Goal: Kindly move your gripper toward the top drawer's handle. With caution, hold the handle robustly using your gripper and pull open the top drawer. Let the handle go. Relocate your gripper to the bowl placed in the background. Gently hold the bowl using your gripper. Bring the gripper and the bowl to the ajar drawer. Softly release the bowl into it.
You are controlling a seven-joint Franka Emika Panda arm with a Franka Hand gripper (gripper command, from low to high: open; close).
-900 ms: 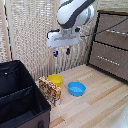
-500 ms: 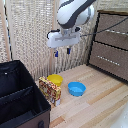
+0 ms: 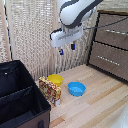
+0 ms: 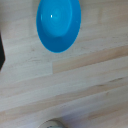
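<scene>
In the exterior view, a pale wooden plank floor [image 3: 100,107] runs back to a wall of light woven screens [image 3: 30,35]. At the exterior view's right stands a dark dresser [image 3: 112,42] with grey-brown drawer fronts. Its wide, shallow top drawer [image 3: 114,31] sits flush and closed, and the thin silver bar handle [image 3: 116,32] lies across the front with nothing touching it. A lower drawer [image 3: 107,59] below it is also closed.

The bulky glossy white robot arm [image 3: 75,12] hangs high over the floor, well apart from the dresser. Its small dark claw [image 3: 67,49] with bluish tips points downward in open air; the two fingers stand apart with nothing between them, so it is released and empty.

On the floor below, the small round yellow plastic bowl [image 3: 55,79] rests just behind a patterned red-and-yellow box [image 3: 50,90], which stands upright. A blue bowl [image 3: 76,89] of similar size sits beside the box, toward the exterior view's right. A large black open bin [image 3: 20,100] fills the corner at the exterior view's left.

In the wrist view, the same plank floor [image 4: 75,90] fills the picture, blurred. The blue bowl [image 4: 58,24] shows from above, its hollow empty. The claw's fingers are not seen here, and the yellow bowl does not appear.
</scene>
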